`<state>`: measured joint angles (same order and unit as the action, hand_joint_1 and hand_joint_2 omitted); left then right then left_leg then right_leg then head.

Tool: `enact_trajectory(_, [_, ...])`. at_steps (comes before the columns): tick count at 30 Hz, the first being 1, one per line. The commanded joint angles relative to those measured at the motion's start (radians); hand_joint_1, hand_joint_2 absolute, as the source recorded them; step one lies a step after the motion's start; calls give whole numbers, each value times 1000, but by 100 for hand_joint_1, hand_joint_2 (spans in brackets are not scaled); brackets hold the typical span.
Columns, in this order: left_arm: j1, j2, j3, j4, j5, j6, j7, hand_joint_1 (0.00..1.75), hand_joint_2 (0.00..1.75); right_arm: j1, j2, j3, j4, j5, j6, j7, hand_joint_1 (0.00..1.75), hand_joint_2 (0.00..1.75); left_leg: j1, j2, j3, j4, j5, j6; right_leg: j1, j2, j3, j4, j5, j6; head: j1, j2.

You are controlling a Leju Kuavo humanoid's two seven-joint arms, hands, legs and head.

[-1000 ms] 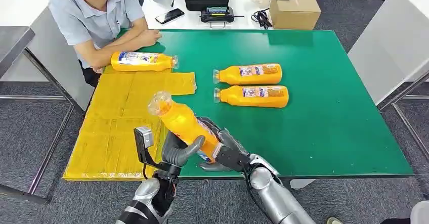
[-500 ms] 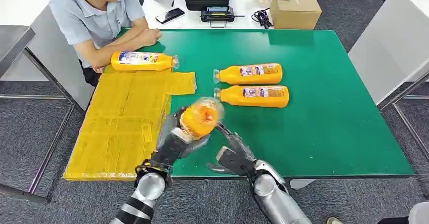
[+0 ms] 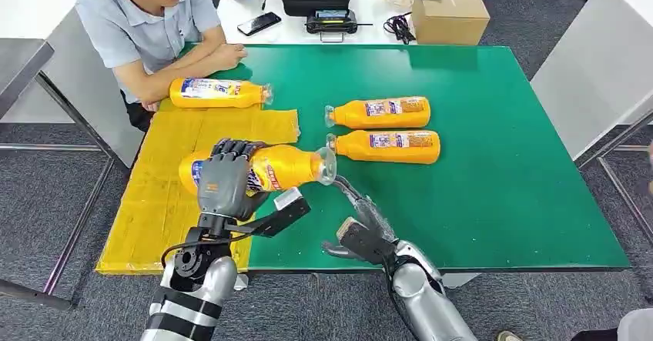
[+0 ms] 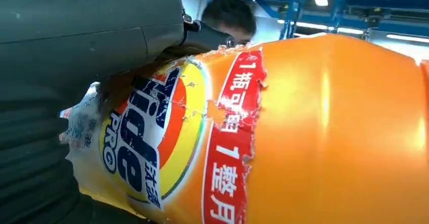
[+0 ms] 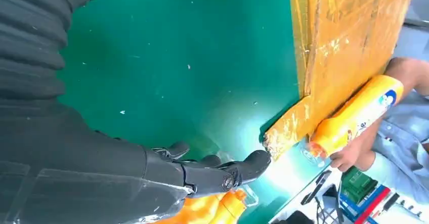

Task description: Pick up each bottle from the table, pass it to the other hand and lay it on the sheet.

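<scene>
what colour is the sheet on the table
Yellow; the sheet shows best in the head view, lying on the green table.

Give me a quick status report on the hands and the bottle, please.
Left hand grips the held bottle sideways over the yellow sheet. Right hand open, holding nothing. Three bottles wait on the green table. Nothing in the way.

Left robot hand [image 3: 225, 181] is raised over the table's near-left part, fingers wrapped over a bottle [image 3: 266, 168] that is held roughly level, silver forearm rising from below. Right robot hand [image 3: 360, 222] is held low at the table's near edge, nothing gripped, fingers extended and spread, pointing away from the body.
</scene>
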<state>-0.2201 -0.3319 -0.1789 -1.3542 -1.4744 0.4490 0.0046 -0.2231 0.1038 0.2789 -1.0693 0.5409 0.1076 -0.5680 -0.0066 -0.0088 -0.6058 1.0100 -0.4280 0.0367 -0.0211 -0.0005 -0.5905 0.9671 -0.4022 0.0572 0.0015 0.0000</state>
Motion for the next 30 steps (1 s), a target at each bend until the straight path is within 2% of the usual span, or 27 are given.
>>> enact_trajectory(1, [-115, 71, 25, 188, -96, -125, 146, 175, 175, -38, -8, -25, 52, -8, 12, -16, 0, 175, 1, 1, 4, 0, -1, -2, 1, 1, 4, 0, -1, -3, 0, 0])
enact_trajectory(2, [-146, 104, -24, 243, -96, -134, 197, 175, 175, -47, -7, -27, 67, -9, 12, -23, 0, 175, 1, 0, 4, -1, 0, -2, 1, 0, 3, -1, -1, -2, 0, 0])
enact_trajectory(7, [-250, 134, -18, 446, -96, -161, 259, 175, 175, -87, 10, -19, 120, -11, 20, -46, 0, 175, 1, 1, 4, -1, 0, -3, 1, 0, 4, -1, 0, -3, 0, 0])
enact_trajectory(10, [-277, 137, 10, 517, -96, -143, 247, 175, 175, -93, 14, -9, 132, -11, 18, -50, 0, 175, 2, 1, 4, 0, 0, -3, 2, 0, 4, 0, 0, -3, 0, 0])
enact_trajectory(16, [-275, 133, 14, 522, -96, -136, 237, 175, 175, -87, 12, -6, 128, -11, 17, -52, 0, 175, 2, 2, 4, 0, 0, -3, 2, 1, 5, 0, -1, -3, 0, 0])
enact_trajectory(19, [-277, 119, 41, 542, -96, -181, 210, 175, 175, -85, 7, -4, 130, -12, 12, -53, 0, 175, 2, 2, 4, 0, 0, -3, 2, 1, 4, 0, -1, -3, 0, 0])
enact_trajectory(20, [-290, 99, 100, 588, -86, -205, 183, 175, 175, -89, 7, -7, 143, -16, 12, -57, 0, 175, 2, 2, 4, 0, 0, -3, 2, 1, 4, 0, -1, -3, 0, 0])
enact_trajectory(23, [-322, 113, 96, 681, -96, -163, 177, 175, 175, -103, 10, -6, 170, -16, 9, -72, 0, 175, 1, 1, 3, 0, 0, -3, 1, 1, 3, 0, 0, -3, 0, 0])
enact_trajectory(24, [-324, 116, 89, 689, -96, -153, 172, 145, 175, -103, 9, -5, 169, -16, 7, -74, 0, 175, 1, 1, 2, 0, 1, -2, 1, 1, 2, 0, 0, -2, 0, 0])
enact_trajectory(25, [-326, 119, 79, 694, -96, -155, 177, 12, 175, -103, 9, -4, 167, -16, 6, -75, 0, 175, 2, 2, 3, 0, 0, -3, 2, 1, 3, 0, 0, -3, 0, 0])
enact_trajectory(30, [-331, 119, 89, 715, -96, -164, 191, 9, 175, -106, 11, -4, 165, -18, 6, -78, 0, 175, 2, 1, 4, 1, -1, -4, 3, 0, 4, 1, -2, -4, 0, 0])
